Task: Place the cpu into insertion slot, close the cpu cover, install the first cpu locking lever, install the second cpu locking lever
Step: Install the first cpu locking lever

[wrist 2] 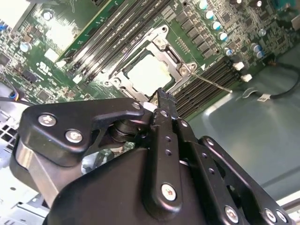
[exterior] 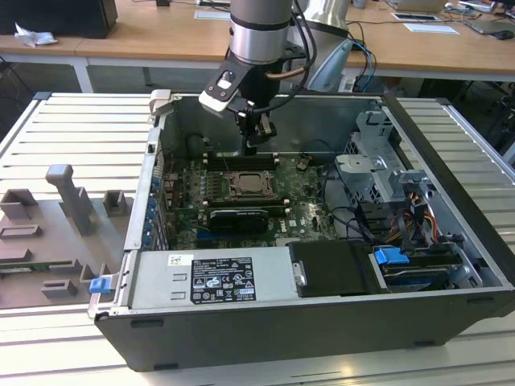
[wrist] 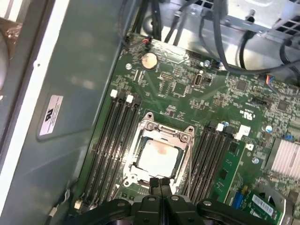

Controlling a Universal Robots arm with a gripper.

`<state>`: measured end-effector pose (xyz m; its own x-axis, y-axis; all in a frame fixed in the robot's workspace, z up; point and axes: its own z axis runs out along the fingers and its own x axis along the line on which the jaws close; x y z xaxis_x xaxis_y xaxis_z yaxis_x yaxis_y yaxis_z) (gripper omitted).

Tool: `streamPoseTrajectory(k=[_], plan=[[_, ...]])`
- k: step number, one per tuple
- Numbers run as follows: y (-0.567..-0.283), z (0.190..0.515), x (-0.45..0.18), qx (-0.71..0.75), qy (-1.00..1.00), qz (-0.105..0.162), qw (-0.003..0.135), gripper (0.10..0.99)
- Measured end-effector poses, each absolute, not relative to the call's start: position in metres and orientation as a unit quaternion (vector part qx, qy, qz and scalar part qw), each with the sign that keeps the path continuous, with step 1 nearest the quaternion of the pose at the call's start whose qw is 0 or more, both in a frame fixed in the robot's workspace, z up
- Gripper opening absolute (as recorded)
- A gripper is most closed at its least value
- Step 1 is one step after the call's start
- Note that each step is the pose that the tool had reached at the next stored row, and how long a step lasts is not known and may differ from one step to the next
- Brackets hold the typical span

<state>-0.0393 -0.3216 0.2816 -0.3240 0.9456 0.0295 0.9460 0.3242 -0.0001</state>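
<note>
In the open computer case (exterior: 241, 338), on the green motherboard (exterior: 181, 217): insertion slot (exterior: 250, 183), cpu cover (wrist: 167, 130) lying flat around the cpu (wrist: 158, 156). Hangs near the cover's edge in the first wrist view: gripper (wrist: 161, 183), fingers pressed together, gripping nothing.

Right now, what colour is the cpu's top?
The cpu top is pale silver-grey, clearest in the first wrist view.

I see pale slatted desk (exterior: 80, 129) | open computer case (exterior: 282, 334) lies on it | grey moulded fixture (exterior: 48, 241) just beside case, exterior view's left
</note>
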Motion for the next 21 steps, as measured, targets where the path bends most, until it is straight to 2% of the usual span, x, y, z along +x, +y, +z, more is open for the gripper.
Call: streamPoseTrajectory(k=[21], plan=[[-0.3216,0.2814,-0.0393,-0.531,-0.847,-0.008,0.013,0.106]])
